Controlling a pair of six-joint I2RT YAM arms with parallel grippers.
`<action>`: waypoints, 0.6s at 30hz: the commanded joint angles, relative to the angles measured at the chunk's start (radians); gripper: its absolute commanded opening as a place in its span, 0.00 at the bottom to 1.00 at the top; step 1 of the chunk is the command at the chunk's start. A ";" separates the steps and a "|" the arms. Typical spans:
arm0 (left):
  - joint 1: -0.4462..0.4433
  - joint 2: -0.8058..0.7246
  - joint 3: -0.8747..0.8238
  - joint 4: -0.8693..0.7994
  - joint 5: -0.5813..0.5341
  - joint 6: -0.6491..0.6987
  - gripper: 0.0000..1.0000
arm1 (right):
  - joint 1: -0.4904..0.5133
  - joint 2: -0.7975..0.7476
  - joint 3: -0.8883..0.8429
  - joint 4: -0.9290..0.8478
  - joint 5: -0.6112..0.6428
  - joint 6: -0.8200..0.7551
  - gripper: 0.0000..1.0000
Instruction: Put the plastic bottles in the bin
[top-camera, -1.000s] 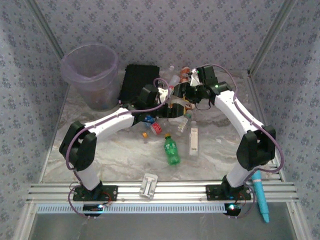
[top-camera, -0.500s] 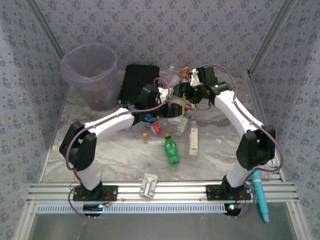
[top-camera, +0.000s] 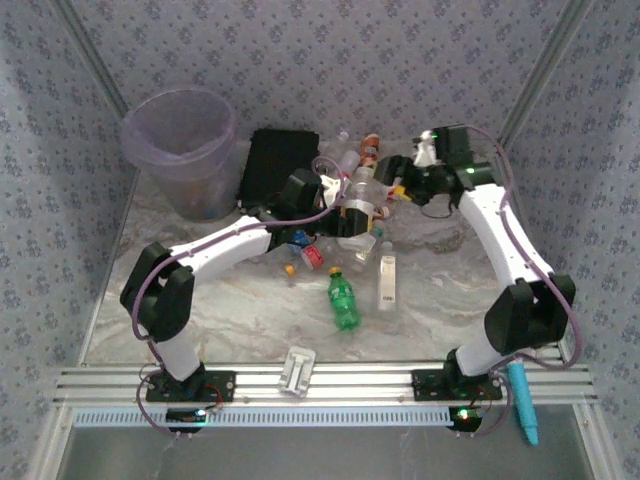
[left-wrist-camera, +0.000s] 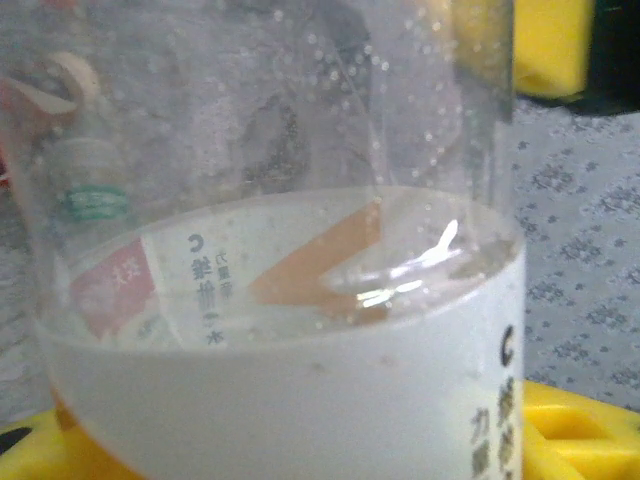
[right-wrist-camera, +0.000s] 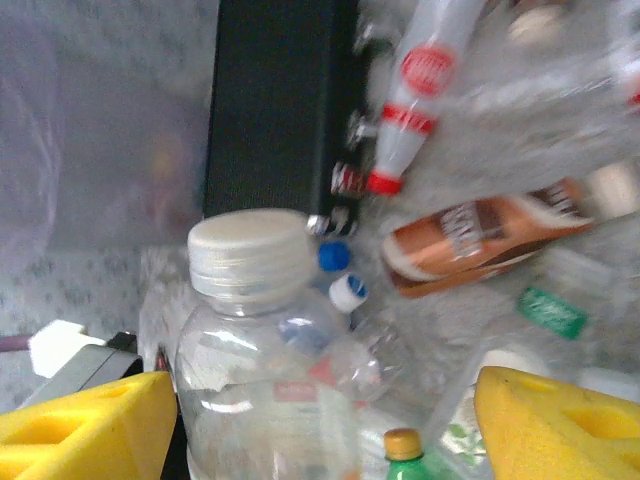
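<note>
Enclosed lab robot booth: patterned walls (top-camera: 400, 60), aluminium rail (top-camera: 330, 381)

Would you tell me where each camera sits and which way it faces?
Top external: above and behind the bases, looking down on the table, bin, left arm and right arm.
Left wrist: on the left arm, facing the clear bottle close up; yellow left pads low in frame.
Right wrist: on the right arm, facing the black case over scattered bottles; yellow right pads in the lower corners.
Shared: the clear bottle, in all three.
</note>
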 joint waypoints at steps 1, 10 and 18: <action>0.012 0.008 0.054 -0.032 -0.016 0.032 0.50 | -0.080 -0.070 0.022 -0.051 -0.019 -0.015 0.81; 0.022 0.015 0.183 -0.186 -0.027 0.131 0.43 | -0.207 -0.182 -0.067 -0.110 0.027 -0.066 0.85; 0.146 -0.020 0.425 -0.455 -0.116 0.314 0.14 | -0.217 -0.213 -0.160 -0.129 0.031 -0.107 0.87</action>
